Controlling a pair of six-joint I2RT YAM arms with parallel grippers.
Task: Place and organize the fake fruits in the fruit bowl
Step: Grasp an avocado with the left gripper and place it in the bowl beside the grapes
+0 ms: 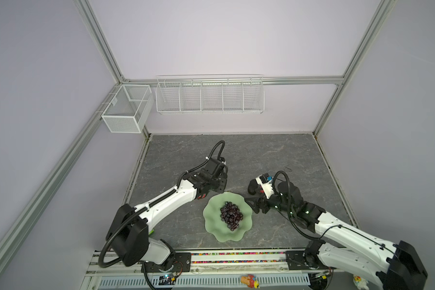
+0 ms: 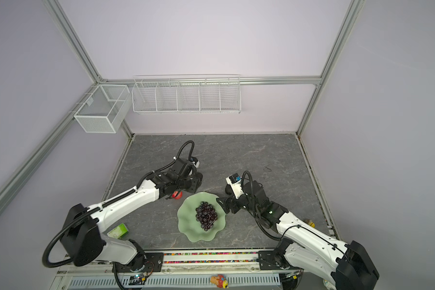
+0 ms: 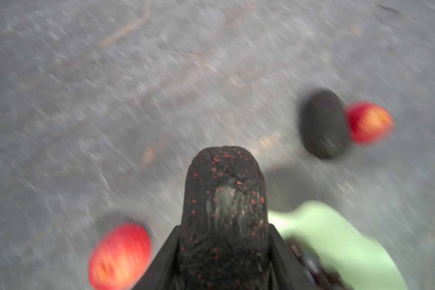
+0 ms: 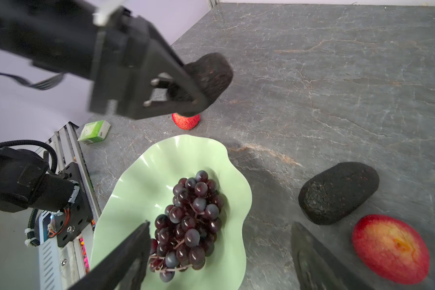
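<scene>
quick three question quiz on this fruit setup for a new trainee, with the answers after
1. True or false: the grapes lie in the bowl.
2. What is clamped in the left end effector? A) an apple B) an avocado C) a green box
3. How many apples rest on the table outside the bowl?

Key: 1 true. 2 B. 3 two: one beside the second avocado, the other apple by the left arm.
</scene>
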